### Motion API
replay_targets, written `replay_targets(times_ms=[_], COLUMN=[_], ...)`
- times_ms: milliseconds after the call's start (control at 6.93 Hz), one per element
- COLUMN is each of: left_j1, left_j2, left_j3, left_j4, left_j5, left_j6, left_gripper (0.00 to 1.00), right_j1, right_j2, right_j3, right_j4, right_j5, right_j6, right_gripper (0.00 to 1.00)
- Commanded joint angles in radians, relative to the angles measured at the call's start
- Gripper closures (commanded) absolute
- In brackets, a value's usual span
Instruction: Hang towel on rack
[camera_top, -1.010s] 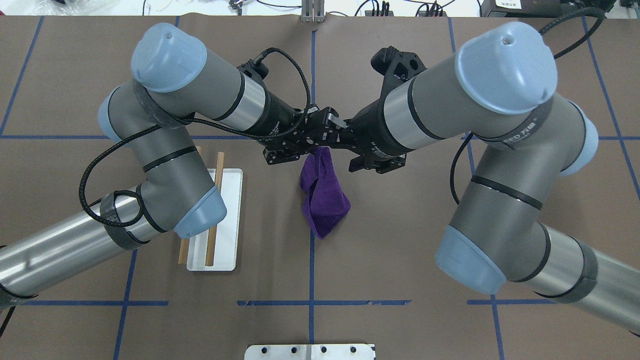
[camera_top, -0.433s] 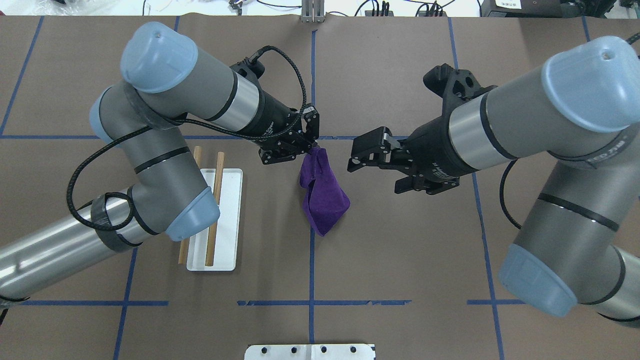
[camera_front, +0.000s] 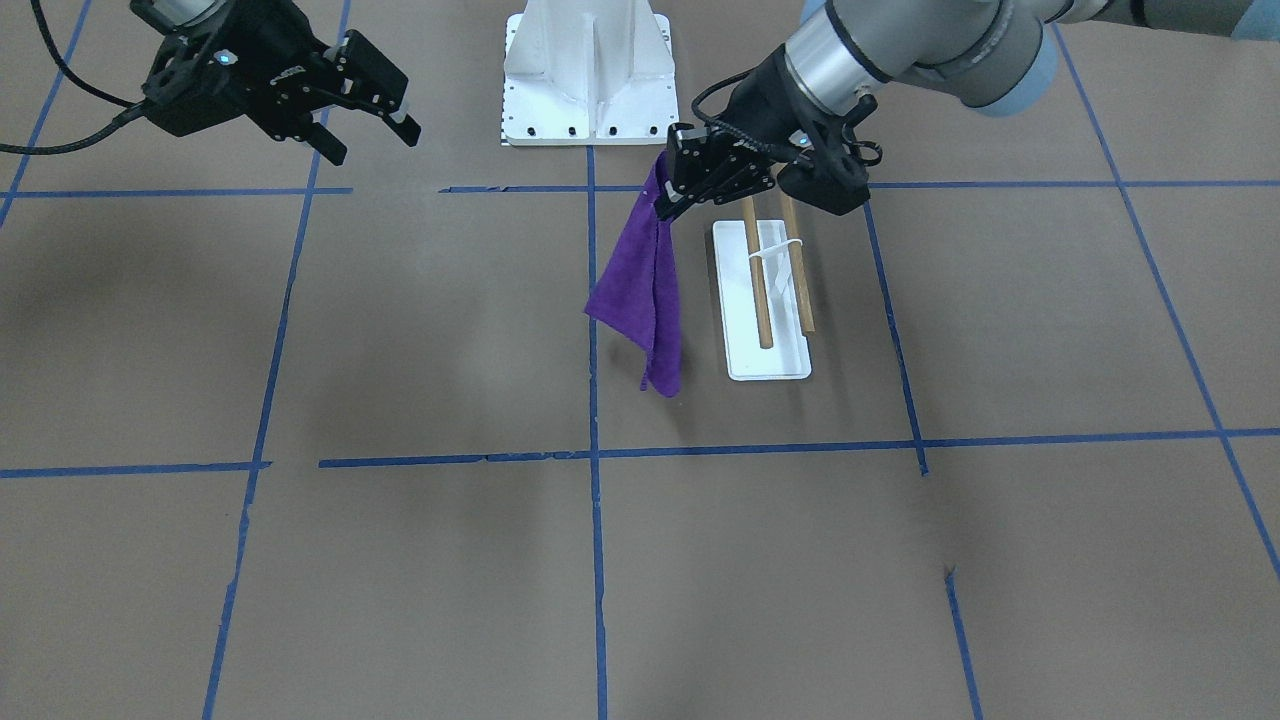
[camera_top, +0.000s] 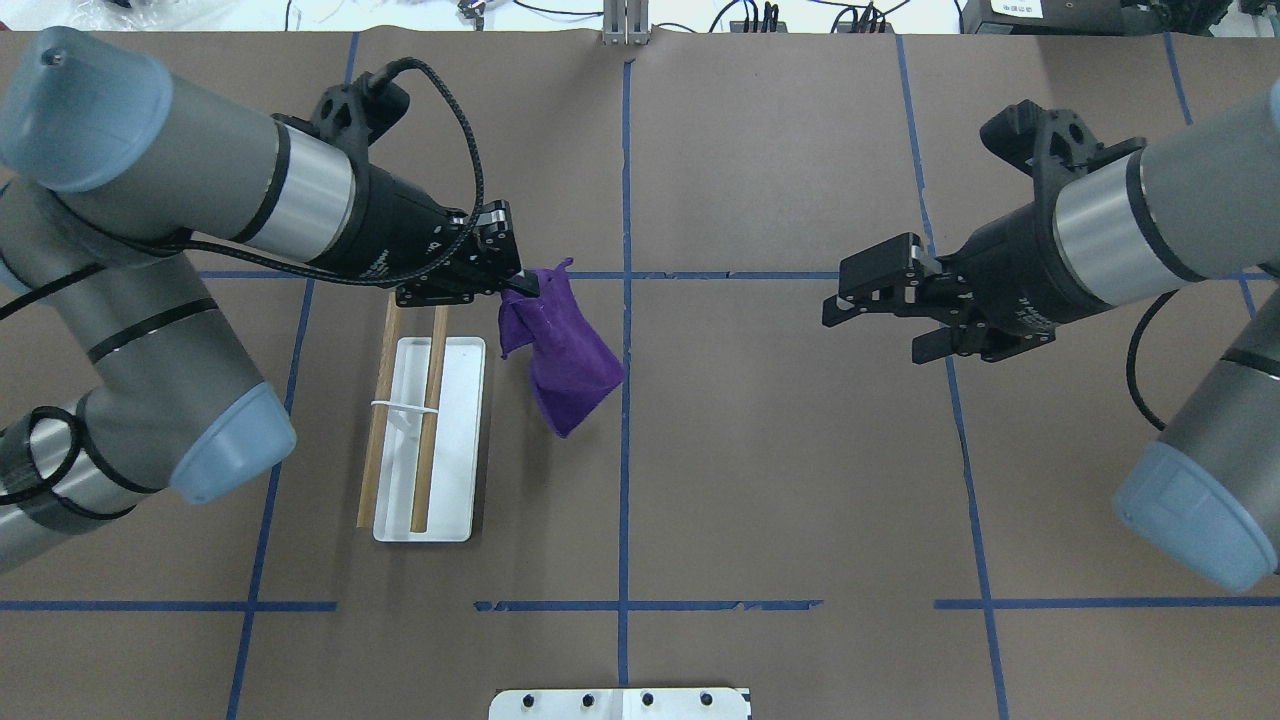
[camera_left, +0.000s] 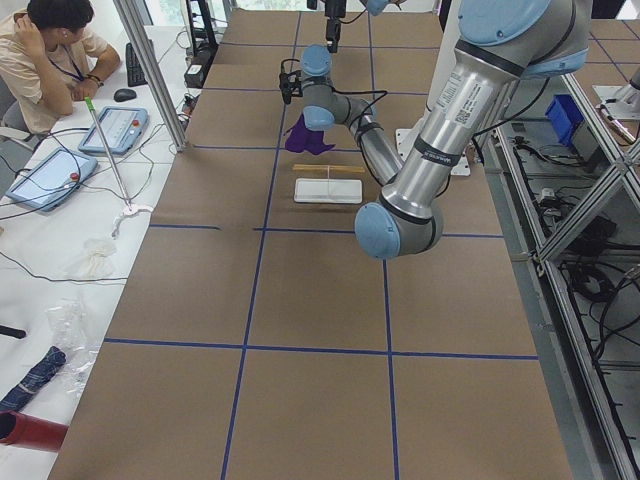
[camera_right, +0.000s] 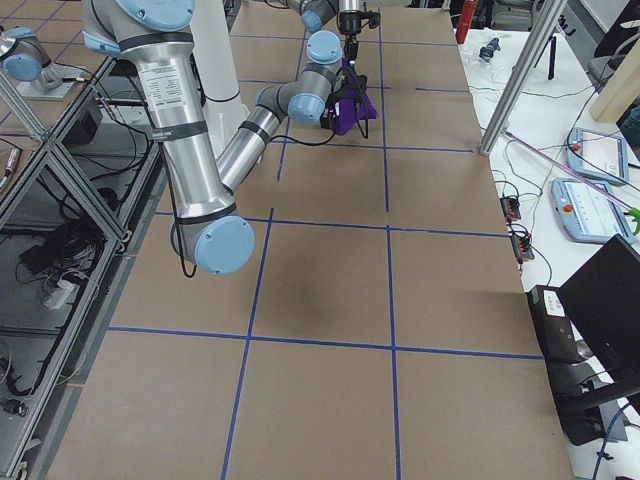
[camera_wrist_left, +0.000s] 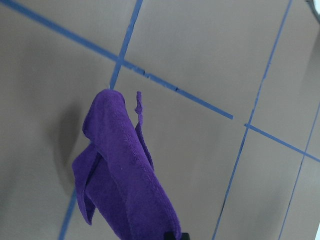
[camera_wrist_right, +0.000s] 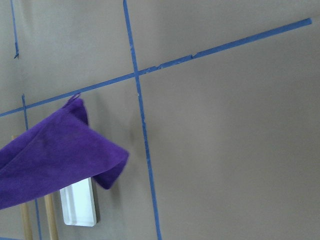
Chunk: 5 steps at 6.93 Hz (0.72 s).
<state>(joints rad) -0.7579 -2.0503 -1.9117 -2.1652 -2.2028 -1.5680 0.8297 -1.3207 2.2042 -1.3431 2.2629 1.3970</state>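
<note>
Brown paper tabletop (camera_top: 750, 480) gridded in blue tape (camera_top: 624, 150), left claw (camera_top: 520, 285) pinching purple towel (camera_top: 565, 360), right claw (camera_top: 838, 297) wide apart

We've got our left gripper (camera_top: 517, 284) pinched tight on the towel (camera_top: 565, 360) corner, forearm stretched nearly level. Our right gripper (camera_top: 838, 298) hangs well apart from it, fingers spread, pointing toward the left one.

Left hand (camera_top: 520, 285) apparently hides towel (camera_top: 565, 355) corner.
</note>
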Motion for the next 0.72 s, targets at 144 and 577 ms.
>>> replay_targets(times_ms=[144,577], left_j1=[-0.085,-0.098], left_j2=[0.285,0.406], left_j3=[-0.089,-0.075], left_j4=[-0.007,-0.012], left_j5=[-0.006,-0.006], left_j6=[0.422,0.675], left_gripper=[1.00,1.00], right_j1=[0.049,0.049], right_j2=[-0.058,-0.054], right_j3=[-0.011,-0.011], right_j4=[0.005,0.005], right_j5=[0.021,0.018], right_j6=[-0.098,-0.099], right_gripper=[0.00,0.00])
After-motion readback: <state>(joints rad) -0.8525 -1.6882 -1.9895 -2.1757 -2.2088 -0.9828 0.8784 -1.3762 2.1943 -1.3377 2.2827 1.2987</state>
